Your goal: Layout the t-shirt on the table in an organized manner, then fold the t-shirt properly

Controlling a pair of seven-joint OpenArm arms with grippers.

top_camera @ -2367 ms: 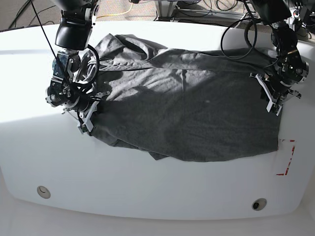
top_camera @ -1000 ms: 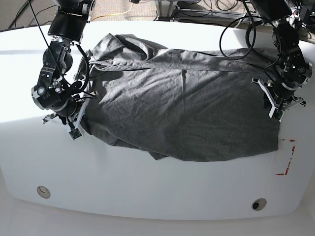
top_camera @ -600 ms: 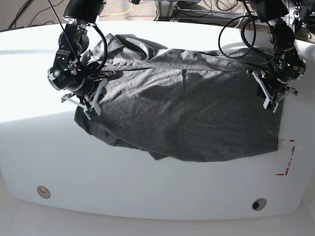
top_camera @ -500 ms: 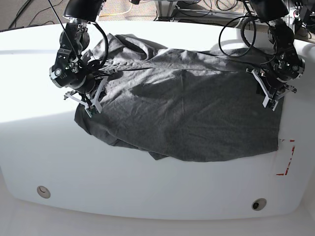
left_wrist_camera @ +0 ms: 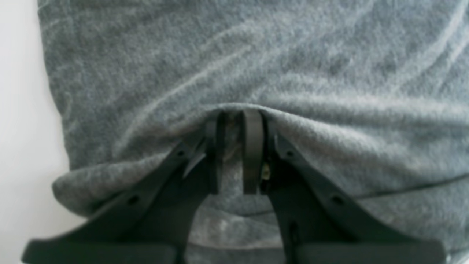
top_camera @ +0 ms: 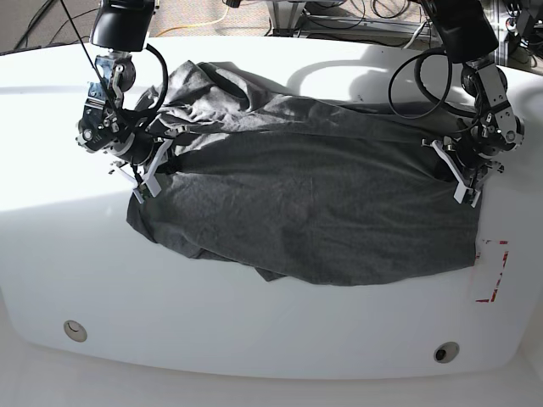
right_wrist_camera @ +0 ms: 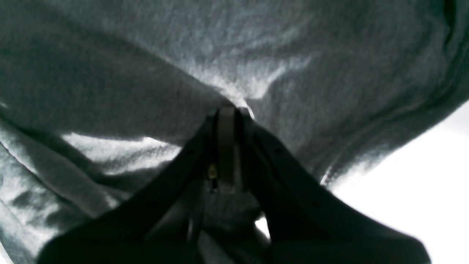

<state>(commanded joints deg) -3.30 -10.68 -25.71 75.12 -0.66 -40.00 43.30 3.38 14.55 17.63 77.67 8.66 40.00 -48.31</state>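
One dark heather-grey short-sleeved t-shirt (top_camera: 314, 203) of soft, wrinkled knit cloth lies spread across the middle of one glossy white surface (top_camera: 254, 331) with curved edges, and two arms work at it. At the scene's left, the right end effector (top_camera: 146, 174) sits on the shirt's left edge; its wrist view shows the fingers pressed together with a ridge of cloth pinched between them (right_wrist_camera: 227, 110). The shirt runs broad from left to right, its far edge bunched into folds toward the far left and its near hem uneven, with a small tuck near the middle. At the right edge, the left end effector (top_camera: 462, 174) grips the cloth, its fingers nearly closed around a raised fold (left_wrist_camera: 234, 113). Two round grommet holes (top_camera: 75, 330) (top_camera: 445, 351) mark the near rim, and one red-tape rectangle (top_camera: 492, 271) lies just right of the shirt's near right corner.
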